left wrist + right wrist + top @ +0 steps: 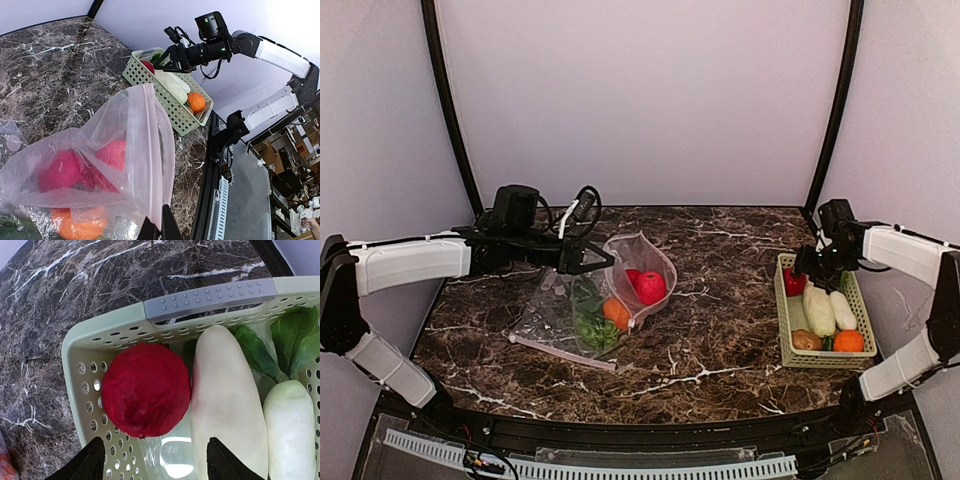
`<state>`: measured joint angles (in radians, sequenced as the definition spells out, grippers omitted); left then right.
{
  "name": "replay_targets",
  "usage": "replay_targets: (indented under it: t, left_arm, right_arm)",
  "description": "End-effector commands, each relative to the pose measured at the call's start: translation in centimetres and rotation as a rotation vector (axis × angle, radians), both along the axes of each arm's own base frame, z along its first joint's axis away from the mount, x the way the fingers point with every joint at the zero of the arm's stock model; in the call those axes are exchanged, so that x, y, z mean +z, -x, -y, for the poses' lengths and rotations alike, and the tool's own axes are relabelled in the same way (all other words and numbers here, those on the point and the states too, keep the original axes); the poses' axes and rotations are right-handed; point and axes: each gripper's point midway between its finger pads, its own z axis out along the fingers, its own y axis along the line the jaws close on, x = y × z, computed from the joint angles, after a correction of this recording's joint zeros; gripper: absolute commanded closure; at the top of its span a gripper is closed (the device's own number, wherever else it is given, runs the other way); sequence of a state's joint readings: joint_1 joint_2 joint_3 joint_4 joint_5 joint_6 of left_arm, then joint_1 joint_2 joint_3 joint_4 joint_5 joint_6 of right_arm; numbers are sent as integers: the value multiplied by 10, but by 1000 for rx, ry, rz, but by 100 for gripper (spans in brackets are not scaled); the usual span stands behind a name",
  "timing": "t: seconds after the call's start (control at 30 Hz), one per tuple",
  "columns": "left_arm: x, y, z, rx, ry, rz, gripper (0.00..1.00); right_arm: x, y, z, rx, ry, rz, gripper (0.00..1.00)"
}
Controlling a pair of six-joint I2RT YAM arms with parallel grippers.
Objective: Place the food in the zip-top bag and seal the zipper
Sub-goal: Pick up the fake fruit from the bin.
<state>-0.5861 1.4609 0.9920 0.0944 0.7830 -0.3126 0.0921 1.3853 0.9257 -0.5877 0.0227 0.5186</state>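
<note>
Dark marble surface (pixel 720 350). Clear white-dotted zip-top bag (pixel 555 312): mouth edge raised by left claw (pixel 160 229), clamped tight on its pinkish zipper strip (pixel 152 150); red and orange toy fruit (pixel 650 287) inside. Pale green slotted basket (pixel 75 350) beneath right claw (pixel 157 460), jaws apart, holding nothing. Long white radish (pixel 225 405) and round red apple (pixel 145 390) just ahead of it.

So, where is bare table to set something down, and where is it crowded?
Free: the marble between the zip-top bag and the basket, and the near strip before both. Crowded: inside the basket, and the bag mouth that the left gripper pinches.
</note>
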Motion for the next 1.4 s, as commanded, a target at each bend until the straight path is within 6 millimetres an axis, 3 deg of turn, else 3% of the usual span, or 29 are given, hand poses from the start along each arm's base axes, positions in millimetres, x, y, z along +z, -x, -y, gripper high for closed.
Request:
replay_targets:
  t: [0.0, 0.3, 0.67, 0.77, 1.03, 1.37]
  left_arm:
    - [3, -1, -2, 2, -3, 10, 99]
    - [9, 1, -2, -9, 14, 13, 99]
    - [14, 2, -4, -5, 17, 28, 99]
    - [14, 2, -4, -5, 17, 27, 99]
    - [12, 1, -5, -1, 10, 27, 99]
    - [19, 2, -6, -2, 23, 36, 99]
  right_arm:
    - [15, -28, -7, 51, -40, 83, 32]
    - [0, -50, -6, 56, -20, 53, 34]
    - [-34, -54, -8, 26, -46, -5, 35]
    - [-39, -53, -7, 15, -47, -17, 39]
    - [-15, -44, -3, 1, -34, 38, 46]
    - [48, -14, 11, -18, 23, 144, 46]
